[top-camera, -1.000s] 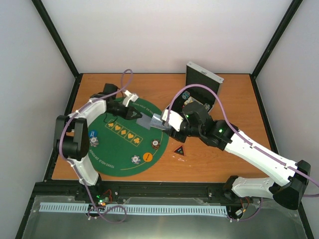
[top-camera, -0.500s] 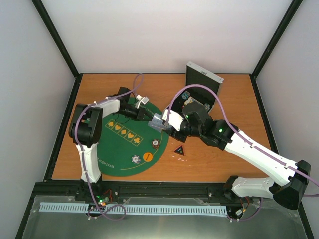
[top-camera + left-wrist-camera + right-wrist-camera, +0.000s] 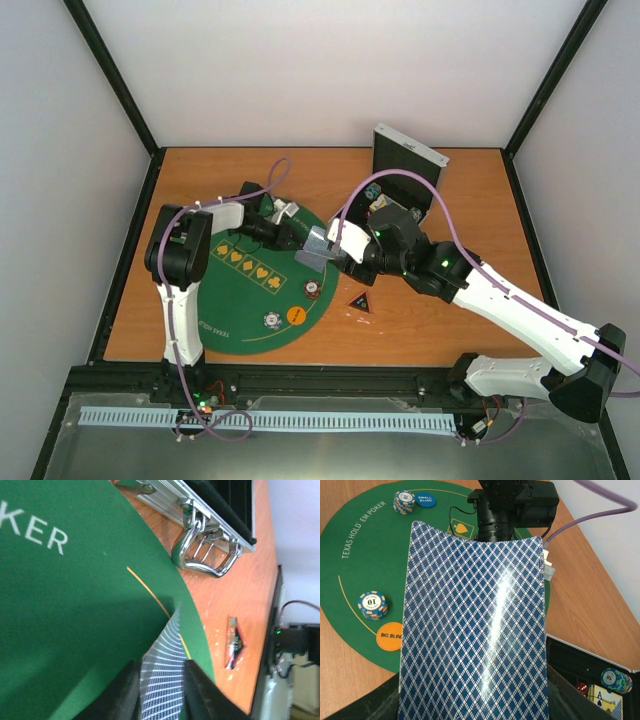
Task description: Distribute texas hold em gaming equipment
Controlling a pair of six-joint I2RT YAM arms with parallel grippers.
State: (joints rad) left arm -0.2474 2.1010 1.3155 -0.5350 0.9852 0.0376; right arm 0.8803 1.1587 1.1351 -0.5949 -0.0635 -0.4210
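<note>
My right gripper (image 3: 328, 252) (image 3: 475, 707) grasps blue-diamond-backed playing cards (image 3: 316, 248) (image 3: 475, 620), holding them out over the green mat (image 3: 240, 300). My left gripper (image 3: 296, 235) (image 3: 162, 692) is low over the mat, below them. Its jaws stand slightly parted, and a card (image 3: 162, 675) lies slanted in the gap. A chip stack (image 3: 313, 289), another stack (image 3: 271, 320) (image 3: 372, 605) and the orange disc (image 3: 296, 316) (image 3: 390, 636) lie on the mat. The black triangular marker (image 3: 360, 301) (image 3: 234, 642) rests on the wood. A further stack (image 3: 404, 501) and a blue disc (image 3: 425, 500) sit at the mat's left side.
The silver case (image 3: 405, 160) stands open at the back right, its handle (image 3: 205, 555) facing the mat. Inside it are chips (image 3: 616, 679), cards (image 3: 605, 697) and a red die (image 3: 580, 686). Black frame posts rise at the table's corners.
My left arm shifted a little right and lowered its gripper toward the mat, and its jaws parted a little. The right arm and its cards stayed put.
</note>
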